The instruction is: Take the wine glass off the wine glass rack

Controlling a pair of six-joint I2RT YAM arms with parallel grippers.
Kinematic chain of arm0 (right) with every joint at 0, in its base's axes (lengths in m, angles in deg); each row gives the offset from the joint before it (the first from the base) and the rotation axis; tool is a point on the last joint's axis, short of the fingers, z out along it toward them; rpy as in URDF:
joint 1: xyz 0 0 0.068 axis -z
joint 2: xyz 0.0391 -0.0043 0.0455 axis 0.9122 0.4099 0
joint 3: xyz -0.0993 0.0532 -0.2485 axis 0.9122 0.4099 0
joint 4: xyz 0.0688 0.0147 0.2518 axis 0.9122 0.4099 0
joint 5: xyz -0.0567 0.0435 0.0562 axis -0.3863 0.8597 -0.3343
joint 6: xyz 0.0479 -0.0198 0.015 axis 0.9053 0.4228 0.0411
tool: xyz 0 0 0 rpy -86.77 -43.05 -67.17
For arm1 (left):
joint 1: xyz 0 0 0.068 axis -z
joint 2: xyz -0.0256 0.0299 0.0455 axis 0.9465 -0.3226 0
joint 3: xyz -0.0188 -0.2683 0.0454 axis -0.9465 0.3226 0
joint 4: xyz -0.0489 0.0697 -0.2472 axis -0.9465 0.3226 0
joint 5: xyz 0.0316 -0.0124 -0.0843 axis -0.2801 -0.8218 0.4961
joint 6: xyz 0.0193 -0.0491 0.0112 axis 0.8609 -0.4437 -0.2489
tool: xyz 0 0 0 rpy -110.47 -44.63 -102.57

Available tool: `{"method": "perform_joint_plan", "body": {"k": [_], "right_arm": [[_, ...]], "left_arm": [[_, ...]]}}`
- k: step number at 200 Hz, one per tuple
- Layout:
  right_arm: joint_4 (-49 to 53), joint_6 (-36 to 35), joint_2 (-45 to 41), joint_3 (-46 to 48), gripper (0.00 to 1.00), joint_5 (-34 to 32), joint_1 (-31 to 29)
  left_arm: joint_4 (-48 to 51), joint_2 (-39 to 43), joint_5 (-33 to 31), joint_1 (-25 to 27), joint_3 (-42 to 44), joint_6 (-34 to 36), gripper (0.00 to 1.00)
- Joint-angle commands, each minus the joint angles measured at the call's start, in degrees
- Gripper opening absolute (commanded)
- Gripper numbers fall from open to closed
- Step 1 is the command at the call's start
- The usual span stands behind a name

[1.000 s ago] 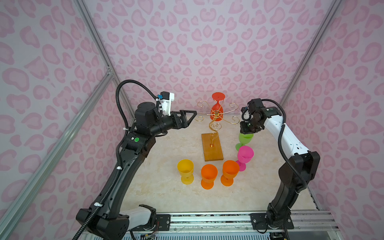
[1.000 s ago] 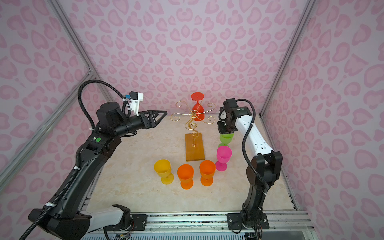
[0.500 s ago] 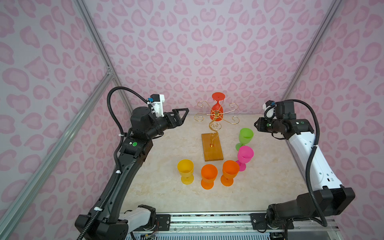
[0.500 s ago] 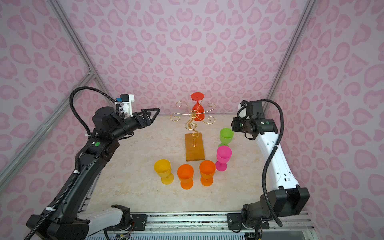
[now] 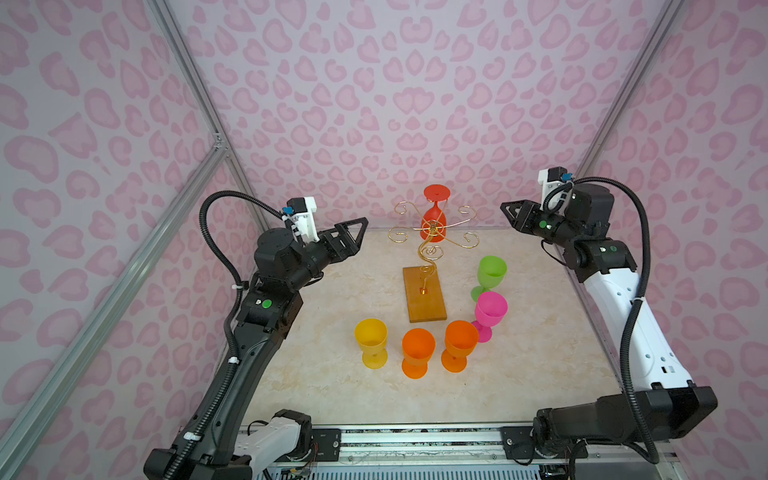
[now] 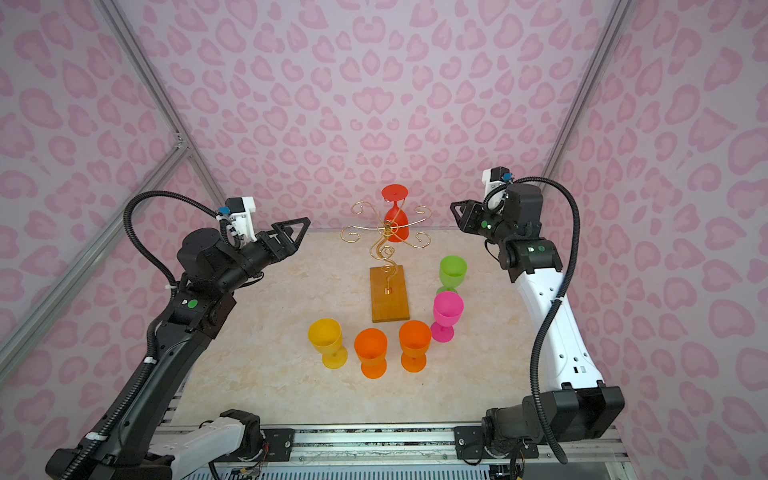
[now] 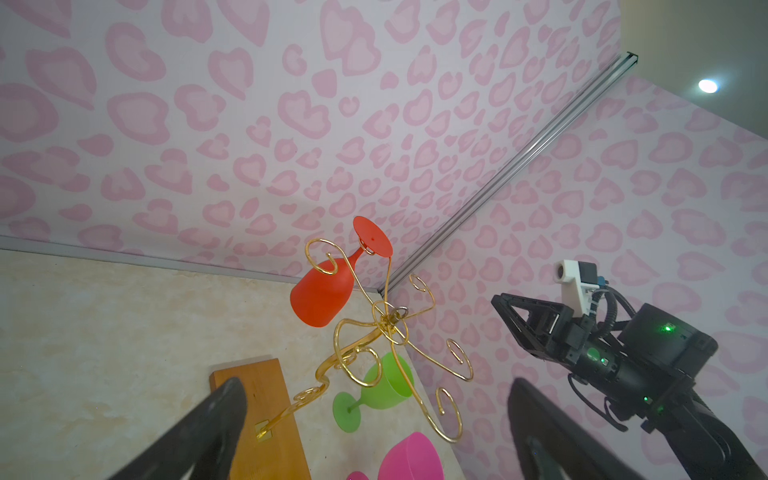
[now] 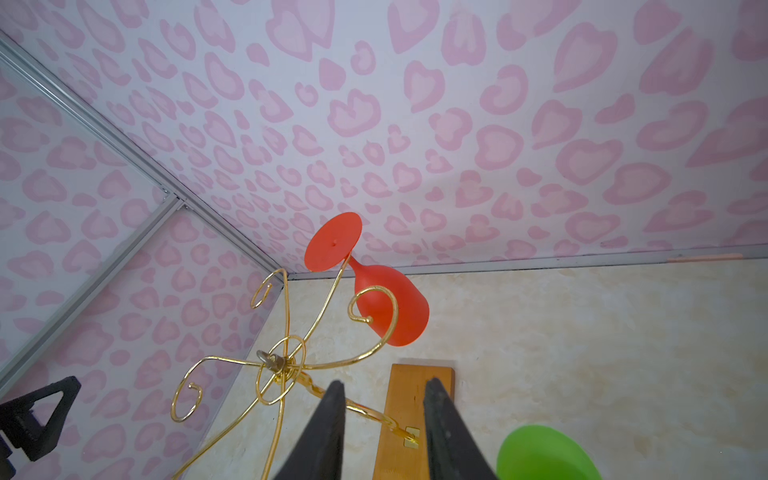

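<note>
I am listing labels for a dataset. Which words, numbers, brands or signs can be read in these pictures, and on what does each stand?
No text can be read.
The wine glass rack and the red wine glass: no text on them.
Small dark marks on the right arm's white link: too small to read.

wine glass rack (image 5: 424, 297): wire gleaming as glossy gold metal, base showing smooth wood | wine glass (image 7: 320, 299) looking matt red plastic (faintly translucent) | bench (image 5: 540, 332) showing smooth marbled finish

We find the wine glass rack (image 5: 426, 303) on the bench (image 5: 332, 395), the wine glass (image 5: 432, 215) hung at its rear, two cups (image 5: 491, 272) to its right, three cups (image 5: 417, 347) before it.
</note>
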Motion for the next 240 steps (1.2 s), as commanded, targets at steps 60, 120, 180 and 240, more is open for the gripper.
{"method": "perform_joint_plan", "body": {"k": [60,120,180,240], "right_arm": [[-1.5,3.0,18.6,-18.8,0.35,2.3,-4.8],[7.2,2.4,29.9,-32.2,0.39,2.3,-6.7],[15.7,2.2,38.0,-45.3,0.44,2.7,-7.4],[17.8,2.7,41.3,-49.3,0.46,3.7,-8.0]], "left_arm": [[-0.5,1.0,-4.5,0.0,3.1,6.1,0.96],[-0.4,0.7,-3.6,0.0,4.4,5.4,0.96],[-0.4,0.6,-3.5,0.0,4.4,5.5,0.96],[-0.5,0.6,-3.0,0.0,4.7,5.2,0.96]]}}
